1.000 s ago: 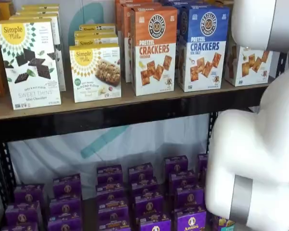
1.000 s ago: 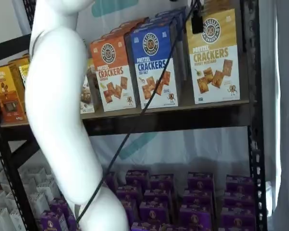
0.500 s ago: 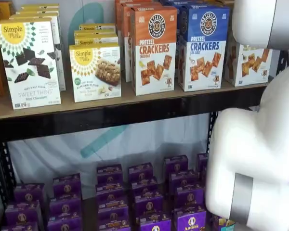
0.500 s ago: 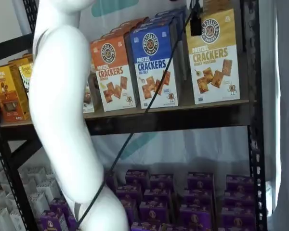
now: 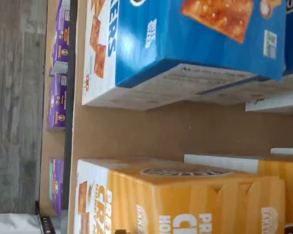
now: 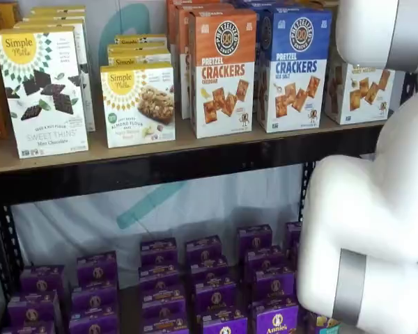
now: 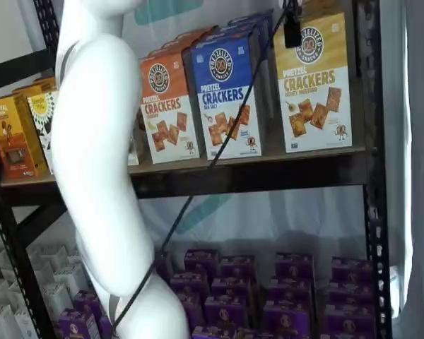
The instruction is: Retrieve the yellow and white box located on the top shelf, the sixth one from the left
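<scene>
The yellow and white box [image 7: 313,81] stands upright at the right end of the top shelf [image 7: 254,173], with the blue carton [image 7: 227,95] just to its left and the orange-topped carton [image 7: 167,106] left of that: three pretzel-cracker fronts, each heading a row. Further left stand two Simple Mills fronts [image 6: 43,90]. Purple boxes [image 6: 209,278] fill the level below. The white arm [image 7: 99,176] rises in a curve before the shelf's left half, a black cable [image 7: 219,152] slanting across the blue carton. A black tip [image 7: 292,28] hangs beside the yellow box's top; whether the jaws are spread cannot be told.
</scene>
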Robot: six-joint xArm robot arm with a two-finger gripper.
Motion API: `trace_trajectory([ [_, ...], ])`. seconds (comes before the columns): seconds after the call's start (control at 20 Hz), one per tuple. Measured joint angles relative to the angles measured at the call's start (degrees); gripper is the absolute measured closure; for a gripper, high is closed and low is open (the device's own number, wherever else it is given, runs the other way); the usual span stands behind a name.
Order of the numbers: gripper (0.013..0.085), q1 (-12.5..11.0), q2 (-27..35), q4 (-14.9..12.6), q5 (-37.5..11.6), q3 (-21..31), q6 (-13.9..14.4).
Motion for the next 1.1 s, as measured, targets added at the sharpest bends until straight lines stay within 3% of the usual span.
trace_trajectory([
  [0.35, 0.013, 1.26, 0.95, -2.06, 0.27, -0.25, 0.66],
  [0.65, 0.013, 2.16, 5.46, -5.49, 7.79, -7.38, 1.79],
  [0.95, 0.013, 3.38, 7.9, -9.05, 12.33, -11.65, 2.23],
  [1.1, 0.013, 3.76, 7.54, -9.85, 12.21, -11.14, 2.32],
])
